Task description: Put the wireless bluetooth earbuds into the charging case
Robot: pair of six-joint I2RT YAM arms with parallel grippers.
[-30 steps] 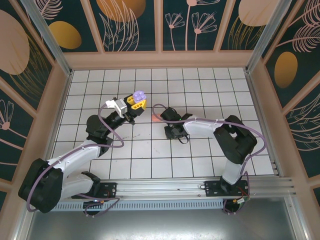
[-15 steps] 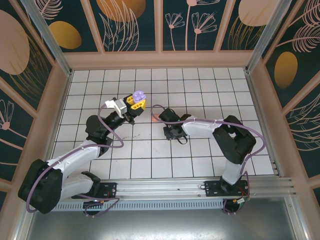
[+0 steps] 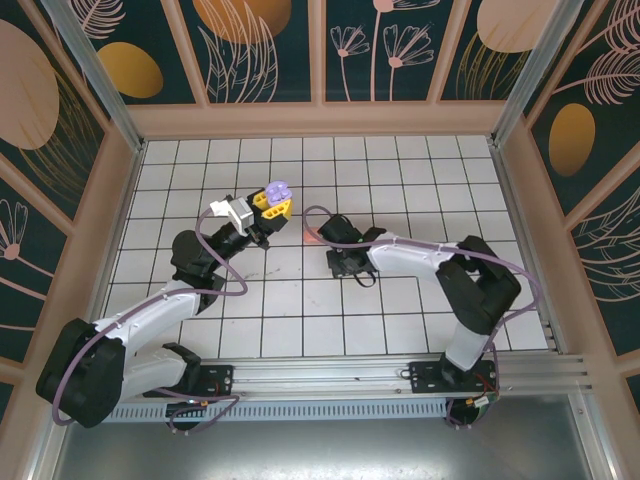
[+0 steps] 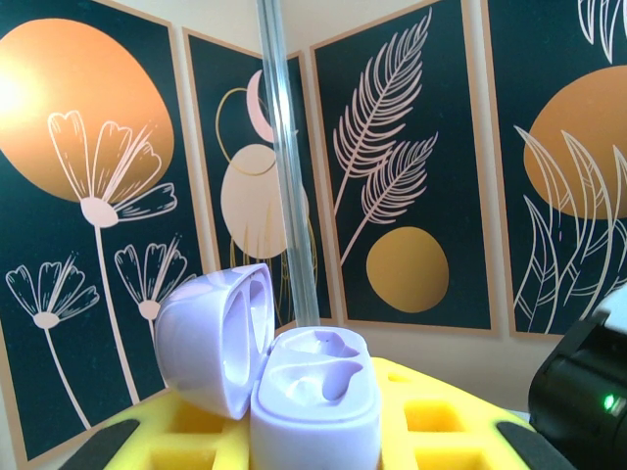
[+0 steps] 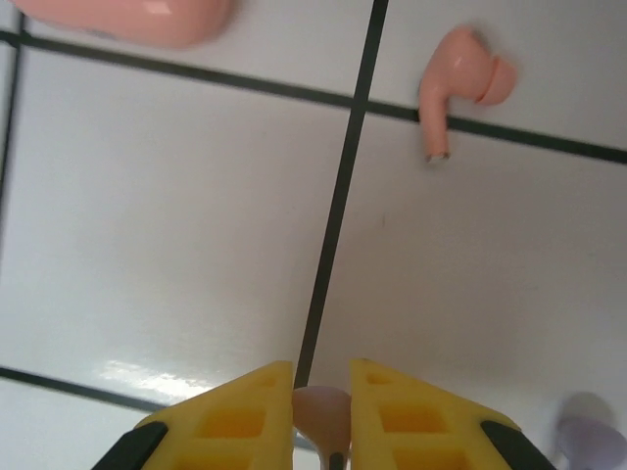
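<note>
White tiled floor (image 5: 167, 225) with black grout lines, enclosed by dark panels (image 4: 421, 147) painted with leaves and orange discs.

Nearest in my right wrist view, the right gripper (image 5: 321, 370) stands narrow. Its yellow fingers (image 5: 235, 416) are on either side of a pale salmon-pink earbud (image 5: 321, 411), which fills the gap between them, low over a grout line. Just off the claw's right finger, at the frame corner, lies a small lilac piece (image 5: 591, 431), too cropped for me to identify.

Ahead of the claw and to its right, a second salmon-pink earbud (image 5: 460, 86) lies on the floor across a grout line, its stem pointing back toward the fingers. Farther ahead and to the left, a rounded salmon-pink shell (image 5: 127, 18) is cut by the frame edge.

From above, I see the left gripper (image 3: 274, 205) clamped on the lilac charging case (image 4: 313, 401). The case sits upright between that claw's yellow fingers, with its lid (image 4: 211, 343) hinged open to the claw's left and both moulded wells (image 4: 323, 367) exposed.
</note>
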